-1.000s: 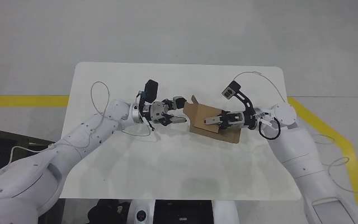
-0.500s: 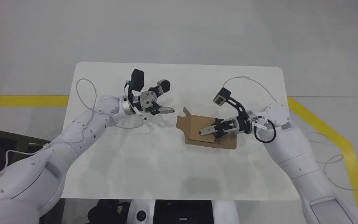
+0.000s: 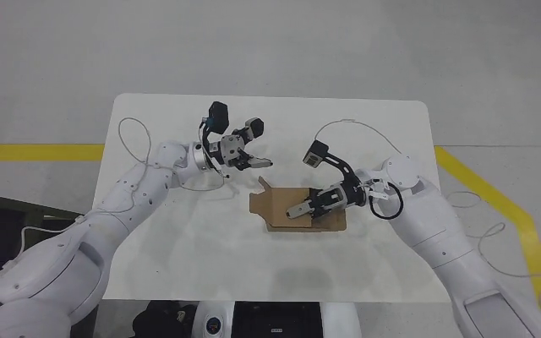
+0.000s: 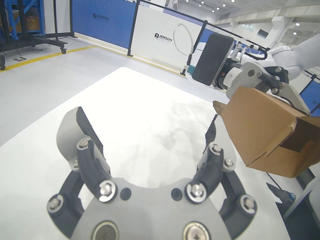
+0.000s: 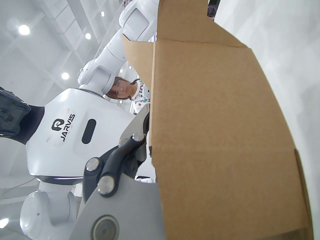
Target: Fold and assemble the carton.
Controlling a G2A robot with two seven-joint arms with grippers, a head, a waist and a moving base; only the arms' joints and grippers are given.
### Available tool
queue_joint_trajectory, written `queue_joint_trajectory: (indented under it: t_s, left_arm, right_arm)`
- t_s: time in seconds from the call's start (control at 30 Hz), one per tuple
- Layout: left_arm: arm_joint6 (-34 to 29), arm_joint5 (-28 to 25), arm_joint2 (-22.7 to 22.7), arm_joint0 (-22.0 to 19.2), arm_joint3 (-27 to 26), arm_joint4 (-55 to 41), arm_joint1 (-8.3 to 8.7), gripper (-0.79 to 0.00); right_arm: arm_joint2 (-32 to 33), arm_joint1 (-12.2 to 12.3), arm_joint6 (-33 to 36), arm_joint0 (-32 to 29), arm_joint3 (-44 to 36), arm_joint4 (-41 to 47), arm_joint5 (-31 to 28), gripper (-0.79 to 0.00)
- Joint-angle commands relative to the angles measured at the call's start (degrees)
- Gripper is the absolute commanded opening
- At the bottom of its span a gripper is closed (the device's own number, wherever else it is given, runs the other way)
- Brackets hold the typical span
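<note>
Overhead, the carton [image 3: 314,221] was in the grip of the right gripper [image 3: 303,211], whose fingers were closed on one cardboard panel near the carton's middle. Two loose flaps stuck out from the carton's end on the left arm's side. The white table [image 3: 220,262] lay beneath the carton. The left gripper [image 3: 258,145] hung near that flapped end, apart from the cardboard, with its fingers spread and nothing between them.

From the left wrist, the left gripper's dark pads [image 4: 90,131] stood wide apart. The carton [image 4: 260,136] sat beyond and to one side of them, not touching. It read as a partly opened sleeve: two panels met at a creased corner and the near end gaped, showing a hollow inside. One finger of the right gripper lay along the carton's upper edge. Whether the carton's lower edge touched the table, I could not tell.

From the right wrist, a broad brown panel of the carton [image 5: 220,126] ran up from the gripper's base, with one finger pressed against its side; the other finger was hidden behind the cardboard.

By my judgement the step in hand was squaring the sleeve open, with the end flaps not yet folded. The next move likely called for the left gripper to approach the gaping end and push a flap inward while the right gripper held the carton firm.
</note>
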Motion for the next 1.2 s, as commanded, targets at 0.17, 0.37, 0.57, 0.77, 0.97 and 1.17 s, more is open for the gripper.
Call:
queue_joint_trajectory:
  t_s: [0.17,0.37,0.57,0.77,0.97,1.17]
  left_arm:
    - [2.2,0.0,1.3,0.3,-1.9,1.0,0.42,0.0]
    - [3.9,0.0,2.5,0.3,-4.1,2.2,1.48,0.0]
    - [4.1,0.0,4.1,0.2,-6.3,2.4,2.31,0.0]
    - [3.2,0.0,5.7,-0.3,-8.0,1.7,2.78,0.0]
    - [2.1,0.0,7.0,-1.1,-8.9,0.5,2.7,0.0]
    - [2.2,0.0,7.6,-1.7,-8.9,0.0,2.87,0.0]
  right_arm:
    - [0.8,0.1,0.0,0.8,2.6,0.6,-1.0,-0.785]
    - [2.3,0.4,-0.2,0.5,3.7,0.4,-1.3,-0.785]
    - [3.0,0.5,-0.9,0.0,3.4,0.2,-1.2,-0.785]
    - [3.3,0.4,-1.3,-0.3,2.8,0.0,-1.0,-0.785]
    - [3.2,0.2,-1.5,-0.5,2.3,-0.2,-0.9,-0.785]
    - [3.8,0.2,-1.4,-0.7,2.8,-0.3,-0.9,-0.785]
